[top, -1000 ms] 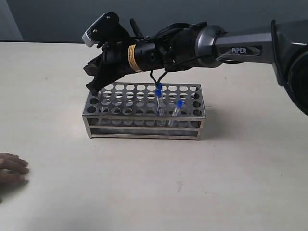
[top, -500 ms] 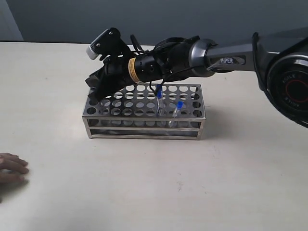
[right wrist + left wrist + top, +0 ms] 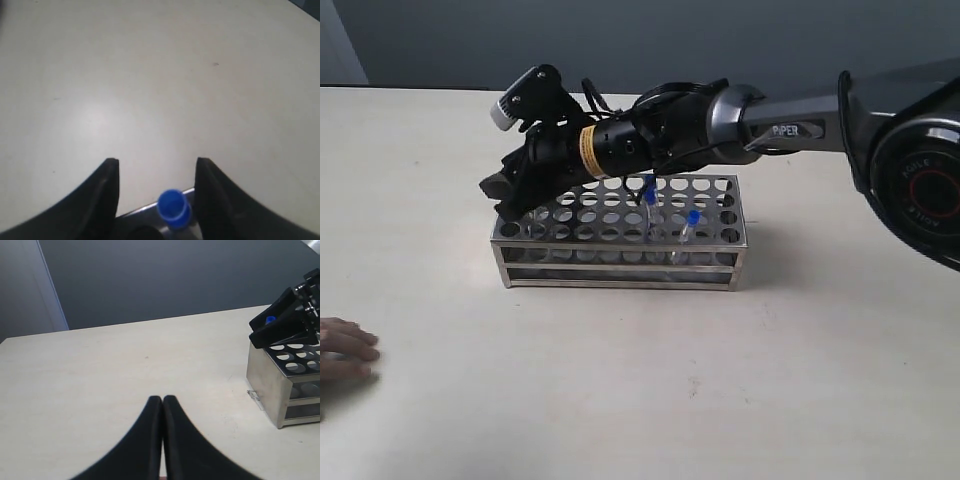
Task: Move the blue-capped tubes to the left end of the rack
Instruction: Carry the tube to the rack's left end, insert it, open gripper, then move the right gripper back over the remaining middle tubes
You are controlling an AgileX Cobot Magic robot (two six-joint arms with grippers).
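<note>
R gripper [image 3: 156,161] is seen spread at rack [image 3: 620,268] left end, 1 blue-capped tube [image 3: 173,205] between fingers [image 3: 102,200], apparently untouched. L gripper [image 3: 162,399] is pressed together.

The gripper [image 3: 157,162] has its two black fingers [image 3: 102,195] spread apart. Between them stands a tube [image 3: 173,205], seen from above as a blue cap and nearer one finger than the other; whether it touches that finger is hard to tell. A silvery strip of the rack [image 3: 142,209] shows under it. Beyond lies the pale table [image 3: 150,75].
</note>
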